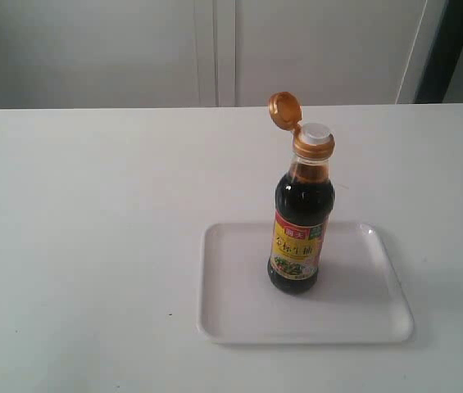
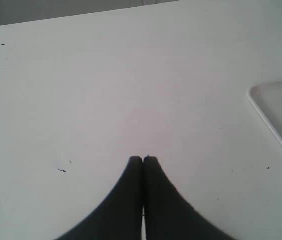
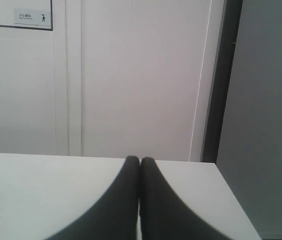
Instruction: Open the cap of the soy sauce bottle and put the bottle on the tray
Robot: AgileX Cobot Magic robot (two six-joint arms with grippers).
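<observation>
In the lower right of the exterior view, the soy sauce bottle [image 1: 301, 237] stands upright on the tray [image 1: 231, 303], a little left of the tray's middle, its base well inside the low rim. The cap [image 1: 285, 109] is flipped back on its hinge and tilts up at the upper left of the neck, leaving the white spout [image 1: 315, 133] uncovered. The tray lies flat on the table [image 1: 83, 246], its near edge close to the bottom of the frame.

Left of the tray I have a broad stretch of white table running to the frame's left edge. A narrower band shows to the right of the tray. Behind the bottle the table runs back to its far edge, where pale wall panels [image 1: 215, 49] rise, with a dark strip [image 1: 448, 49] in the upper right corner.

My left tool [image 2: 142, 159] is pressed together, tip against tip, over the table. One rounded corner of the tray shows off to its side, well apart, and a few tiny specks [image 2: 61, 170] mark the surface near it.

My right tool [image 3: 140, 159] is also pressed together and faces the wall across the table's far edge. The bottle's dark shoulder only just shows at the border of that view, apart from the tool.
</observation>
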